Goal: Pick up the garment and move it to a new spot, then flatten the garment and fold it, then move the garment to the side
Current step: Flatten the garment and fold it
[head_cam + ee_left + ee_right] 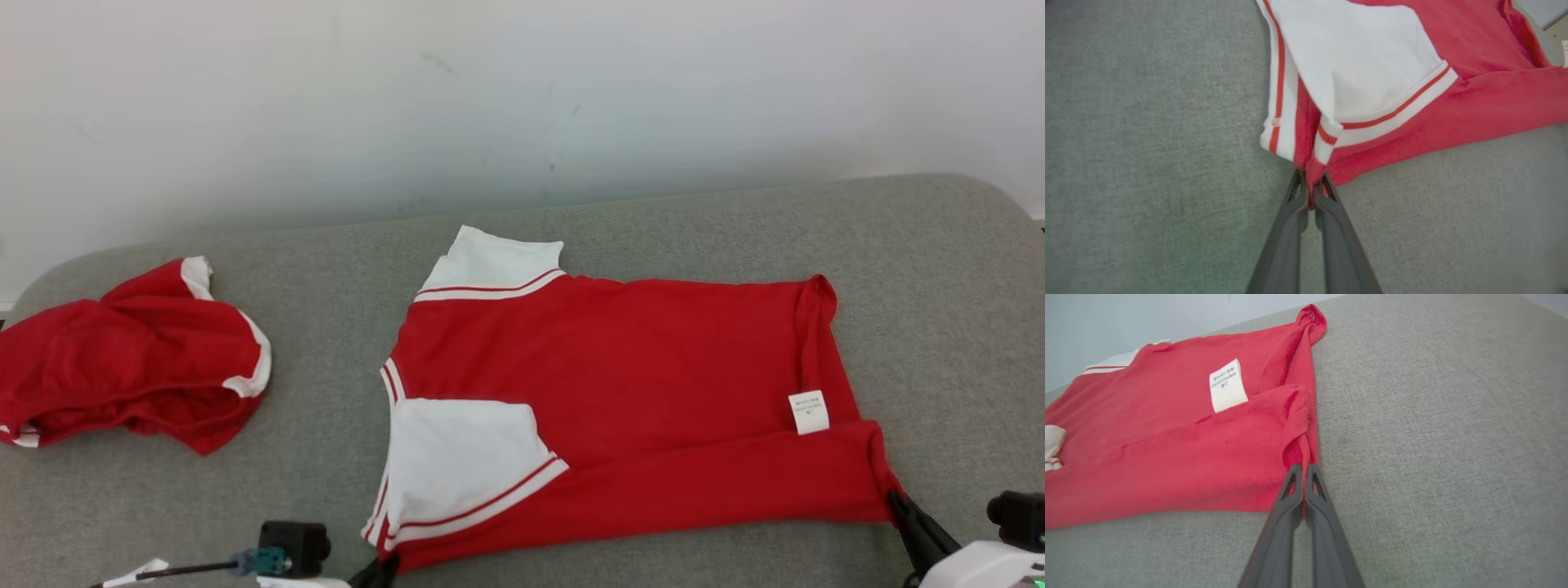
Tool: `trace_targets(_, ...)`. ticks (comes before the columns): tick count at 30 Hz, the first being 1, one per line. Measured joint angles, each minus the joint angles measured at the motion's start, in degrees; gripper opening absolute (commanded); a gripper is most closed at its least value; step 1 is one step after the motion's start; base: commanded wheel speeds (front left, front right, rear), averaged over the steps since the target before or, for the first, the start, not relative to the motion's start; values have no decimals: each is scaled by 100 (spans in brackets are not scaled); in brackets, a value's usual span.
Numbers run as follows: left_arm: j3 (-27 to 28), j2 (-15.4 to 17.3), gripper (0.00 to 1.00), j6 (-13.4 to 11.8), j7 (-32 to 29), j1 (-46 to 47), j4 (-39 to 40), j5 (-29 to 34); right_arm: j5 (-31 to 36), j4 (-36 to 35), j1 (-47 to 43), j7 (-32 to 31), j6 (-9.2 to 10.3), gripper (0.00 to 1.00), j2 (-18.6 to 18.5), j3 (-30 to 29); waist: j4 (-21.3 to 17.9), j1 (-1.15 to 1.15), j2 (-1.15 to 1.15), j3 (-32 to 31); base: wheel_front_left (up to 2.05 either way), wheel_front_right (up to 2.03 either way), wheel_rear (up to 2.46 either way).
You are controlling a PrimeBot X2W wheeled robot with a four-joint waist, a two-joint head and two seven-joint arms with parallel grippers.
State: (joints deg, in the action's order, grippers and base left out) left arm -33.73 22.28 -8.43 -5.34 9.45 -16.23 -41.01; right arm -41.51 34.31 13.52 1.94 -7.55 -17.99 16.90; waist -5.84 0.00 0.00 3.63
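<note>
The garment [620, 384] is a red shirt with white sleeves and red stripes, spread flat in the middle of the grey surface with its near long edge folded over. My left gripper [384, 565] is shut on the shirt's near left corner, below the white sleeve [1355, 65]; the red cloth is pinched between its fingers [1310, 183]. At the near right corner, by the hem, my right gripper [898, 502] is shut on the red fabric [1303, 471]. A white care label [1227, 386] lies just behind that corner.
A second red and white garment [139, 359] lies bunched at the far left of the grey cushioned surface [326, 343]. A pale wall [522, 98] rises right behind the surface. Bare grey surface lies to the right of the shirt.
</note>
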Motion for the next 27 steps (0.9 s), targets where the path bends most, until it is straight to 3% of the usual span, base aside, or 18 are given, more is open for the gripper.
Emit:
trace_targets(7,-136,311,0,-398,-413,-602,998,9,-142,-717,-731,-587,-1,0,-527,-383,112,0,0,-33,0,0,0)
trace_targets(16,-257,594,0,-803,-929,-1187,1901,-24,-215,-1590,-1548,-1686,-3,0,-765,-1028,160,0,0,-62,0,0,0)
trace_targets(17,-257,599,28,-833,-947,-1219,1937,-34,-180,-1642,-1608,-1778,-4,29,-745,-1111,159,0,0,-64,0,0,0)
trace_targets(18,-261,605,74,-851,-977,-1235,1963,-35,-125,-1686,-1646,-1855,-4,77,-717,-1195,155,0,0,-69,0,0,0)
trace_targets(19,-265,605,100,-860,-994,-1240,1987,-38,-67,-1735,-1678,-1926,-4,100,-693,-1260,152,0,0,-75,0,0,0)
trace_targets(27,-202,689,100,-917,-1051,-1240,2112,-54,312,-2071,-1797,-2327,-1,100,-371,-1667,104,0,0,-114,0,0,0)
